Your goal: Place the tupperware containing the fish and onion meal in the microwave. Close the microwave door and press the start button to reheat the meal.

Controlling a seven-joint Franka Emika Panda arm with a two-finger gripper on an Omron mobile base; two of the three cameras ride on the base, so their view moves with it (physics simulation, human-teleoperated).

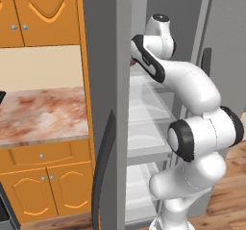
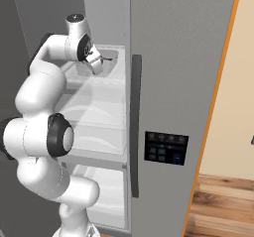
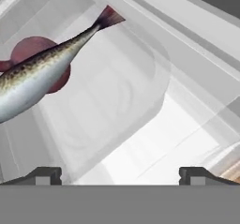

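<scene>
The arm is being held reaching into an open fridge (image 1: 144, 142), whose pale translucent shelves are being shown at the centre of both base views. In the right base view, the gripper (image 2: 100, 61) is being seen at the upper left of the frame, just above an upper shelf, with its dark fingers pointing right and down toward the shelf's back. In the hand view, the two finger tips (image 3: 44, 175) are being shown far apart at the bottom left and bottom right of the frame, so the jaws are being kept wide open with nothing between them.

At the upper left of the hand view, a silver speckled fish (image 3: 42, 73) with a dark reddish tail is being displayed lying diagonally, tail toward the top centre. A round dark red onion (image 3: 33, 49) is being shown directly behind it, partly covered by the fish's body. Both are lying over a pale translucent surface; whether that surface is a container or a shelf cannot be told.

In the left base view, the grey fridge door (image 1: 103, 104) with its black handle (image 1: 103, 171) is being shown standing open at the centre, beside a marbled counter (image 1: 43, 116) and orange cabinets (image 1: 41, 12) at the left.

In the right base view, the other fridge door (image 2: 178, 82) is filling the centre and right, with a dark control panel (image 2: 166, 148) on it.
</scene>
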